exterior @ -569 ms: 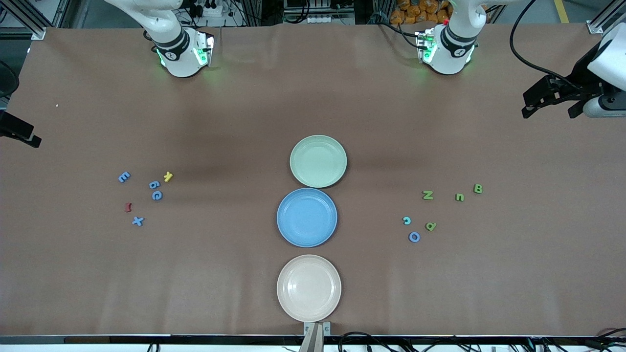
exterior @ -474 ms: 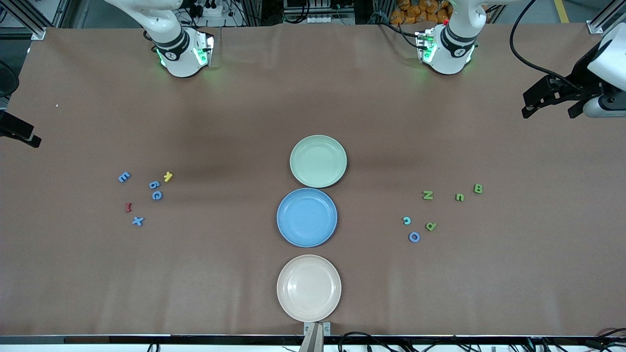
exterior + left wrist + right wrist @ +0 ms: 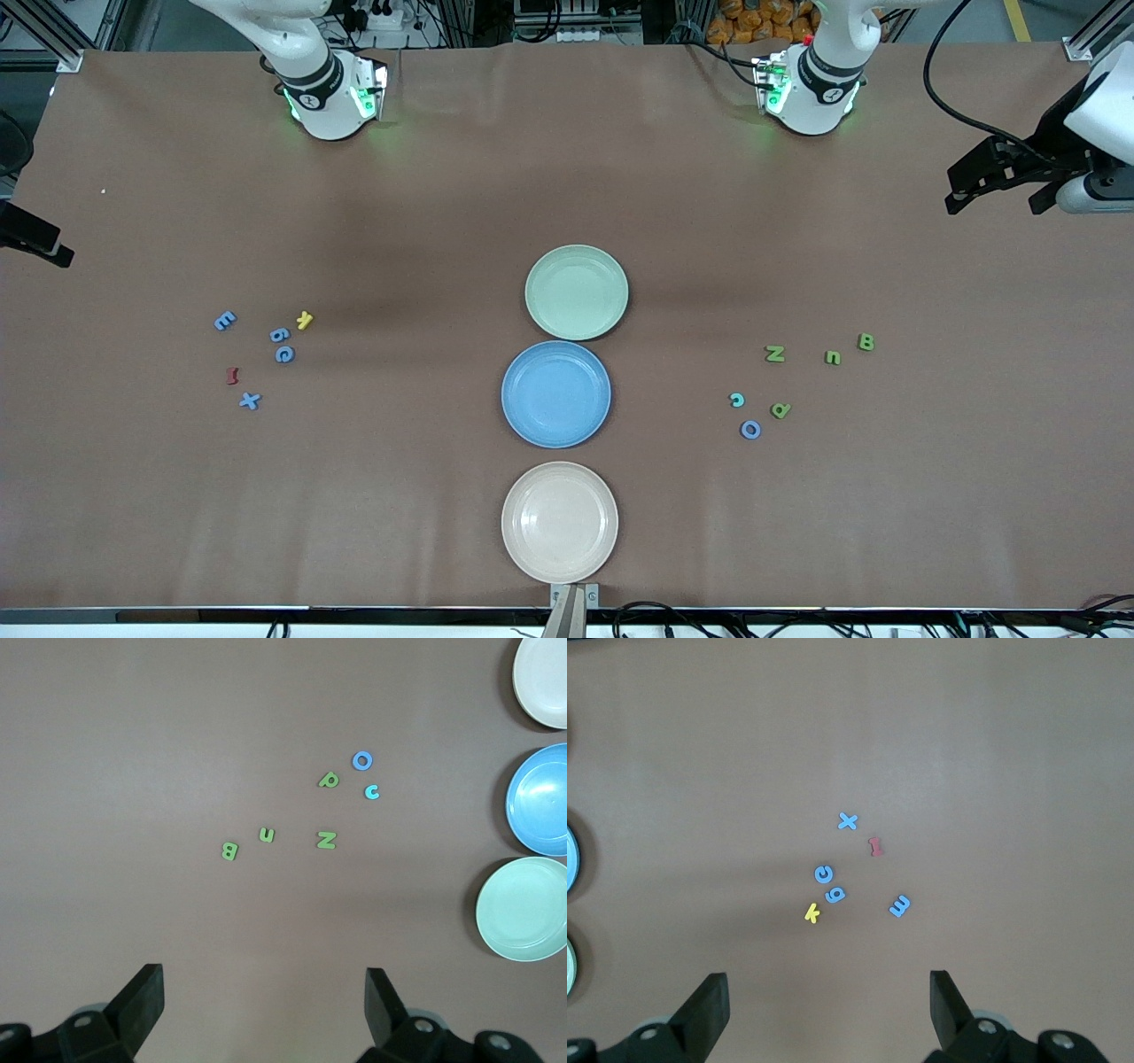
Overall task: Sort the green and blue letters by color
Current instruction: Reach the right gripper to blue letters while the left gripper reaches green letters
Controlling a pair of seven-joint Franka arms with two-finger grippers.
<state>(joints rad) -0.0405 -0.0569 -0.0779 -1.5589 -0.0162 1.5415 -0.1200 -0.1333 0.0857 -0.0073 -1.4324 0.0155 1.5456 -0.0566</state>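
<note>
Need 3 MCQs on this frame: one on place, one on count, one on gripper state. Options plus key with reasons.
1. Which plate lies nearest the front camera?
A. green
B. blue
C. beige

2. How many green letters lie toward the left arm's end of the table?
A. two
B. four
C. six

3. How do the left gripper's fingers stand?
A. open, holding nothing
B. shut on a letter
C. shut on a plate rim

Key:
1 C: the beige plate sits lowest in the front view, below the blue plate and green plate.
2 B: the green letters are N, u, B and a.
3 A: the left gripper shows spread fingers with bare table between them.
</note>
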